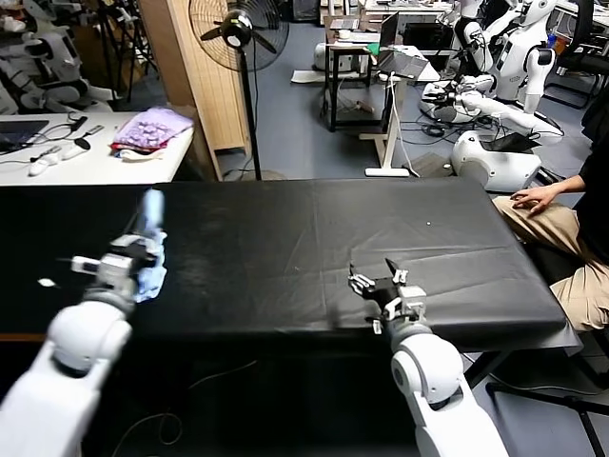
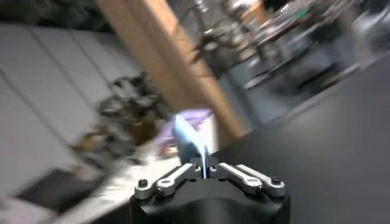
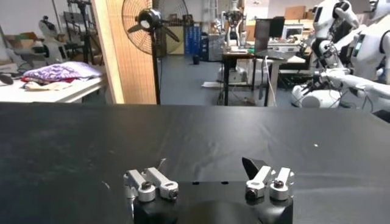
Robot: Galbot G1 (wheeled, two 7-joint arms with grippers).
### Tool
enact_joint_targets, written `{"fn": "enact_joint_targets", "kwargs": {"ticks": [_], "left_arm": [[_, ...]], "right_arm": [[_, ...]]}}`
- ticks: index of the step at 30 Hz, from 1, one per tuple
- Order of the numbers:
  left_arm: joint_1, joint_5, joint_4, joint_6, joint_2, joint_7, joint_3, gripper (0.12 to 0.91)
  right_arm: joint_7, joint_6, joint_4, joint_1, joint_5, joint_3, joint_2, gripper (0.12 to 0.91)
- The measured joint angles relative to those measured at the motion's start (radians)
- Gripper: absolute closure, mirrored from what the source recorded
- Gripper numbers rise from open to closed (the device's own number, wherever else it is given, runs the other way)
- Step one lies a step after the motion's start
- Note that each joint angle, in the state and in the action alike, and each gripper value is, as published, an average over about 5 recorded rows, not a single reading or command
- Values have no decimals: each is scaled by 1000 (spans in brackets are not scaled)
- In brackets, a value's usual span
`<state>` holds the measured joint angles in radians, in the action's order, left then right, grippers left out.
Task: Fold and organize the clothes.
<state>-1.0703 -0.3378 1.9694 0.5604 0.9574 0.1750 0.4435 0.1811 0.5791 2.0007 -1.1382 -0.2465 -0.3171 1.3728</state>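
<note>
Over the black table's (image 1: 314, 238) left end, your left gripper (image 1: 141, 249) is lifting the sky-blue T-shirt (image 1: 150, 243), fingers clamped together on a fold of it.

The thin fabric is standing up from the closed jaws and trailing down beside the wrist, bunched rather than spread; the left wrist view is showing only a pale blue sliver (image 2: 189, 141) rising from the pinched gripper (image 2: 206, 168). Your right gripper (image 1: 379, 282) is waiting near the table's front edge, well apart from the shirt, fingers spread wide (image 3: 207, 182) and holding nothing. To do this step well, you are probably best carrying the shirt toward the table's middle and laying it flat before any fold, bringing the free gripper in to pull out the slack.
</note>
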Motion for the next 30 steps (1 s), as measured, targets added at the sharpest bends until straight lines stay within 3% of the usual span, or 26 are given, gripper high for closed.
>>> {"fn": "enact_joint_targets", "kwargs": {"ticks": [7,10,13,17,21,24,30], "left_arm": [[47,13,-53,-33,166,-4,-138,884],[42,23,-68,-60,218,-21,-176,857],[33,18,-69,-106,246,-65,-204,736],[19,-19,-46,-192,257,-142,-227,503],[13,-49,0,-248,251,-154,-223,306],[3,-60,34,-267,235,-142,-208,243],[-34,-58,80,-288,208,-133,-166,232]], "right_arm": [[-18,0,14,-17,-3,-6,-13,227],[-29,2,13,-13,-17,0,-23,227],[-35,11,6,-1,-52,12,-35,227],[-37,22,-18,33,-133,39,-40,227],[-24,26,-69,92,-232,78,-21,227],[5,25,-141,154,-308,114,9,227],[46,16,-326,273,-412,180,93,227]]}}
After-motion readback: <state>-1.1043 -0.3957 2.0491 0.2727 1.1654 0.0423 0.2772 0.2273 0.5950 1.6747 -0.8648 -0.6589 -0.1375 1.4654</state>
